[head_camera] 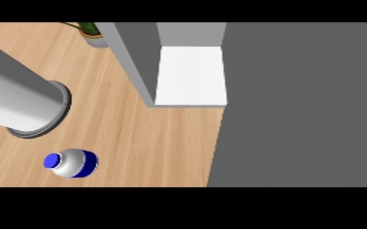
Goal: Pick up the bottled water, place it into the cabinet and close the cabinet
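The bottle (72,163) sits on the wooden counter (143,140) at your lower left, well apart from the open cabinet (136,58) with its white shelf (191,75). A large grey cylinder (25,102) lies near the bottle, with a potted plant (93,35) beyond. You cannot tell either hand's state, as neither shows.

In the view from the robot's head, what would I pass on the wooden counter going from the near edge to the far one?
bottled water → large grey cylinder → potted plant. The open cabinet spans the same depth as the last two, so it is left out.
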Controlling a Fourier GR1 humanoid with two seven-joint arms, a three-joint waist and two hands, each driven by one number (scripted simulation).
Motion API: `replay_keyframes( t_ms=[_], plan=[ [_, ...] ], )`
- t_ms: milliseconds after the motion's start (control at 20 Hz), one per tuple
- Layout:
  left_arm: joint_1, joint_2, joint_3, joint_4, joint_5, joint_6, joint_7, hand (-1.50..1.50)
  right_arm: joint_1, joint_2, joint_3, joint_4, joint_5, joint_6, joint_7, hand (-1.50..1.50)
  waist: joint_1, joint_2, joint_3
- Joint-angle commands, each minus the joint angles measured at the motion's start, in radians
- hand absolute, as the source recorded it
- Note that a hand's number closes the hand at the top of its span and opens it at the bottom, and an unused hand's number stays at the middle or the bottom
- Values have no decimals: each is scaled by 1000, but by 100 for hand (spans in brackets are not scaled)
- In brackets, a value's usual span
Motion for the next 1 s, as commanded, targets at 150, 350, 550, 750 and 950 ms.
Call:
replay_keyframes(
  t_ms=[150,350,550,750,950],
  plan=[
    [-21,-58,-11,29,-141,-79,0,-150,-23,-19,36,-119,75,-40,111,-150,-5,1,0],
    [-80,-75,-2,86,-185,-76,2,-150,-86,-23,13,-75,54,-50,144,-150,-4,2,0],
    [-135,-114,-41,233,-317,-108,-53,-150,-32,-29,86,-96,108,-76,95,-150,-10,1,0],
    [-171,-131,-32,312,-400,-140,-134,-150,-105,-18,104,-66,143,-112,131,-150,-6,1,-1],
    [-224,-128,-36,465,-515,-137,-196,-150,-2,-62,163,-139,163,-124,108,-150,-20,-1,-1]
  ],
)
